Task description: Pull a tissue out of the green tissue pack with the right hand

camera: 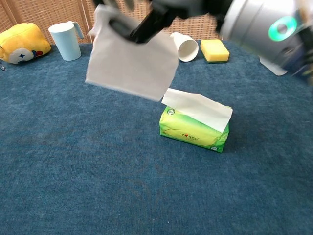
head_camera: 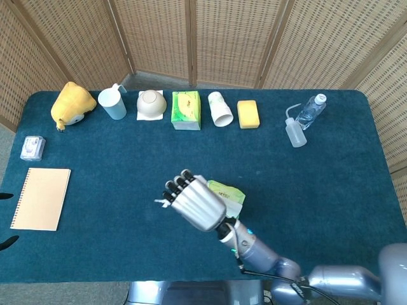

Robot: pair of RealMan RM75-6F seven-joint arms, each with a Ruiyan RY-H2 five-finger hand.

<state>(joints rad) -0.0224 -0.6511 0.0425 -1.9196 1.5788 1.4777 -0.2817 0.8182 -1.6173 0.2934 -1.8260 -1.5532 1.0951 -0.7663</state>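
The green tissue pack (camera: pixel 195 129) lies on the blue table cloth, with a fresh white tissue (camera: pixel 198 108) sticking out of its top slot. My right hand (camera: pixel 151 17) is raised above and left of the pack and grips a pulled-out white tissue (camera: pixel 129 61), which hangs free of the pack. In the head view my right hand (head_camera: pixel 194 203) covers the left part of the pack (head_camera: pixel 227 190), and only a corner of the held tissue (head_camera: pixel 159 202) shows. Only the fingertips of the left hand are in sight, at the left edge of the head view.
Along the far edge stand a yellow plush (head_camera: pixel 72 103), a light blue jug (head_camera: pixel 113 103), an upturned bowl (head_camera: pixel 151 104), a green tissue box (head_camera: pixel 186 110), a tipped paper cup (head_camera: pixel 220 109), a sponge (head_camera: pixel 248 114) and two bottles (head_camera: pixel 295 132). A notebook (head_camera: pixel 41 198) lies at the left.
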